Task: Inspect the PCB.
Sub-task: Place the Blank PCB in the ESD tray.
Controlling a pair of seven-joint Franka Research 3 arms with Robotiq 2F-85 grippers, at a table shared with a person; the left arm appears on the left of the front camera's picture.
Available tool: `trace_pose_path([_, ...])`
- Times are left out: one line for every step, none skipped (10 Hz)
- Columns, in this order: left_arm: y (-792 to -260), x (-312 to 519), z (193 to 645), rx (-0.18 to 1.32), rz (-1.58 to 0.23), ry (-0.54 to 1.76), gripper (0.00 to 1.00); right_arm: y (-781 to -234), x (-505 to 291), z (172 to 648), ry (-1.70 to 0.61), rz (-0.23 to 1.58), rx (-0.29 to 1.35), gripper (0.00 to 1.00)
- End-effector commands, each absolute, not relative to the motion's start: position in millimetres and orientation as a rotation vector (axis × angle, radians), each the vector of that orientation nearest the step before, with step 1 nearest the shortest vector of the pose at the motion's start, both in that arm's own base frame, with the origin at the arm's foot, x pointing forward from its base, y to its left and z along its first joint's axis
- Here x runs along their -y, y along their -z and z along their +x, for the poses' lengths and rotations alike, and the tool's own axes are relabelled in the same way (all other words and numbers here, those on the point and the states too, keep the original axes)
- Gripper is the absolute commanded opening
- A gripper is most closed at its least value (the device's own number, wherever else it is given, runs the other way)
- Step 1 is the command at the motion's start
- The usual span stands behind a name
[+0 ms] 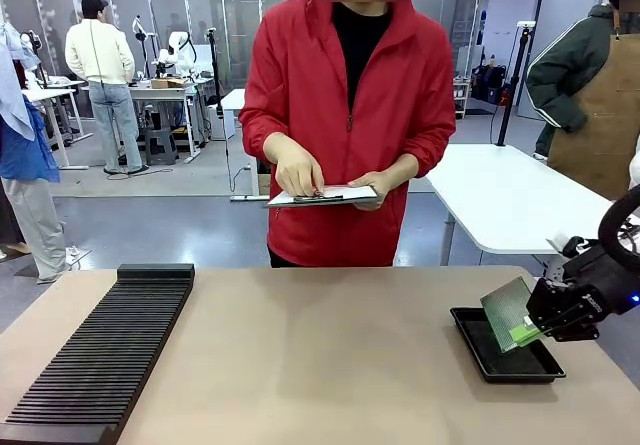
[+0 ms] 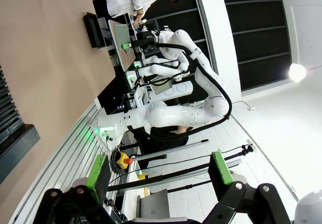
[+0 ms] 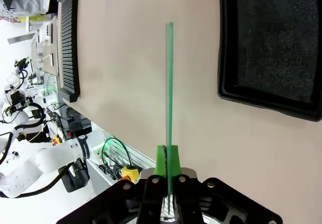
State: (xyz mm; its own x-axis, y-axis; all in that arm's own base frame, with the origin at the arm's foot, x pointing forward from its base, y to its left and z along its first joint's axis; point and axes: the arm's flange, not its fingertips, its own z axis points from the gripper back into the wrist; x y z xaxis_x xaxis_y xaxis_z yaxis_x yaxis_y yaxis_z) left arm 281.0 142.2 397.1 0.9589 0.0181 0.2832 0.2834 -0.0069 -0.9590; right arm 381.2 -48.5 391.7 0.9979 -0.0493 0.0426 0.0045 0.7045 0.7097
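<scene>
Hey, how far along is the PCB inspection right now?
Done: the right gripper has the PCB pinched by one edge, lifted and tilted above the black tray. In hand: the person is writing on a clipboard. Left: putting the board down in the black tray. The left gripper is open.

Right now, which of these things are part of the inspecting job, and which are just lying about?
In the job:
- PCB, gripped by the right gripper
- clipboard the person writes on
- black tray

Lying about:
- slotted black rack
- left gripper, open
</scene>
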Motion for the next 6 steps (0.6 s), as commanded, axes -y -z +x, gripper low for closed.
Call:
trace_pose_path([-398.5,-143.0,278.8,0.236,-1.562,0.220,1.00,-395.2,52.2,380.6,0.033,0.800,0.052,0.03])
trace_pose_path([-398.5,-143.0,278.8,0.236,-1.562,0.220,1.00,-391.7,48.5,381.2,0.030,0.789,0.060,0.03])
trace_pose_path([-398.5,-143.0,278.8,0.236,-1.562,0.220,1.00,-388.0,52.0,402.1,0.020,0.726,0.017,0.03])
trace_pose_path([-398.5,-143.0,278.8,0.236,-1.562,0.220,1.00,-380.7,55.9,418.7,-0.001,0.620,0.059,0.03])
trace_pose_path([-398.5,-143.0,278.8,0.236,-1.562,0.220,1.00,-366.9,53.9,432.4,-0.047,0.626,0.013,0.03])
trace_pose_path([-398.5,-143.0,278.8,0.236,-1.562,0.220,1.00,-359.3,55.8,441.6,-0.054,0.610,-0.002,0.03])
